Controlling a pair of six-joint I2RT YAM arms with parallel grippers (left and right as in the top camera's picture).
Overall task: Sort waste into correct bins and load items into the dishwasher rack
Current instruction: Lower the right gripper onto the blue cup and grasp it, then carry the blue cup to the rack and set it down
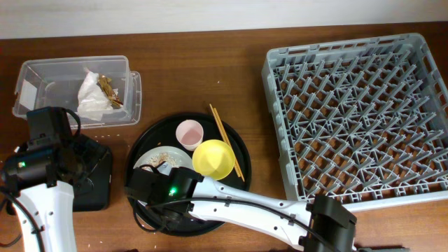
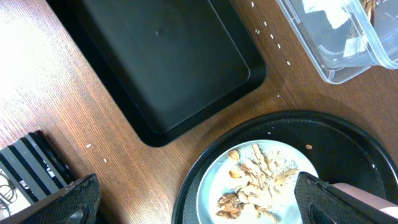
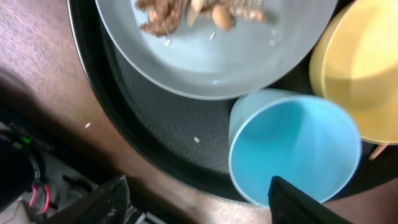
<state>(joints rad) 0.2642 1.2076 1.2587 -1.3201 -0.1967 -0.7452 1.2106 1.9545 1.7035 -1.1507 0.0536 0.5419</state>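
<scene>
Jaws of the right end effector (image 3: 198, 182) stand apart at one light-blue cup (image 3: 295, 149), shown only by the right wrist camera; overhead the arm (image 1: 245, 206) covers it. Left end effector (image 2: 196, 180) gapes wide to the left of one plate (image 2: 214, 179) of scraps (image 2: 255, 180). On the round tray (image 1: 164, 131): one yellow bowl (image 1: 213, 157), one pink cup (image 1: 189, 133), two chopsticks (image 1: 226, 140). Beyond: one black tray (image 2: 168, 62), one tub (image 1: 49, 84) with napkin (image 1: 91, 101) and wrapper (image 1: 108, 89), one rack (image 1: 357, 112).

Even bright light — soft shadows, right wrist close-up slightly blurred
</scene>
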